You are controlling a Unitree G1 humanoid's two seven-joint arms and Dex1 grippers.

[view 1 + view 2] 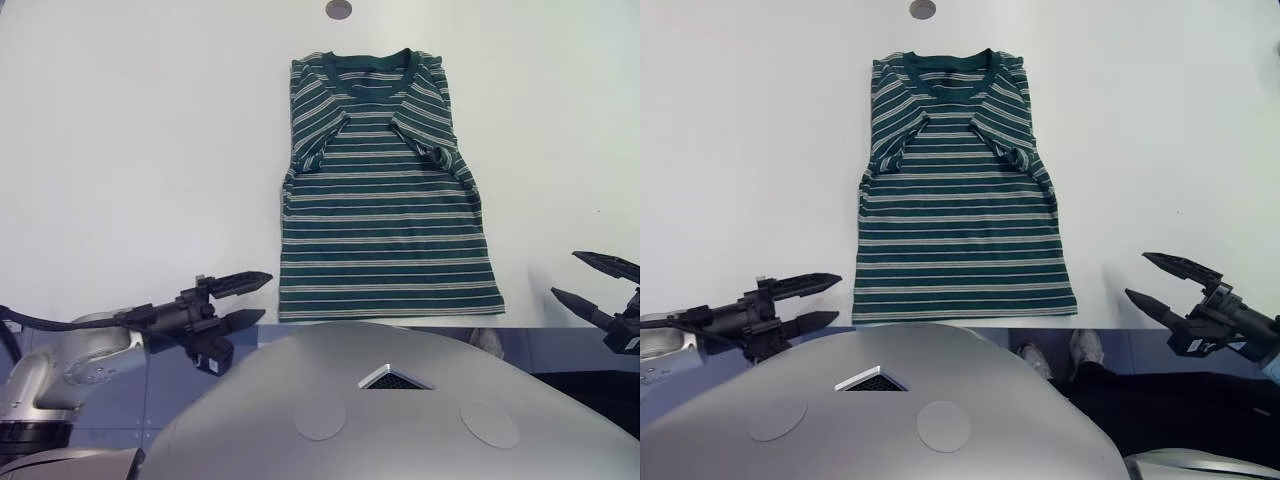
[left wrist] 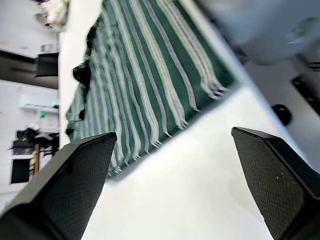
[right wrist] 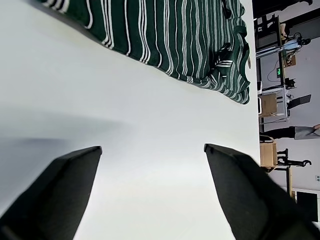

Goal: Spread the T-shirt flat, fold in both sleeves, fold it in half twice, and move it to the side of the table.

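Observation:
A green T-shirt (image 1: 385, 200) with white stripes lies flat on the white table (image 1: 140, 150), collar at the far side, both sleeves folded in over the chest. Its hem runs along the near table edge. My left gripper (image 1: 258, 298) hovers open at the near edge, just left of the shirt's bottom left corner, holding nothing. My right gripper (image 1: 1157, 279) is open and empty over the near edge, a short way right of the hem's right corner. The shirt (image 2: 135, 85) shows beyond the left fingers, and the shirt (image 3: 165, 35) lies past the right ones.
A small round grey hole (image 1: 339, 9) sits in the table beyond the collar. Bare white tabletop stretches wide on both sides of the shirt. The near table edge drops to a dark floor.

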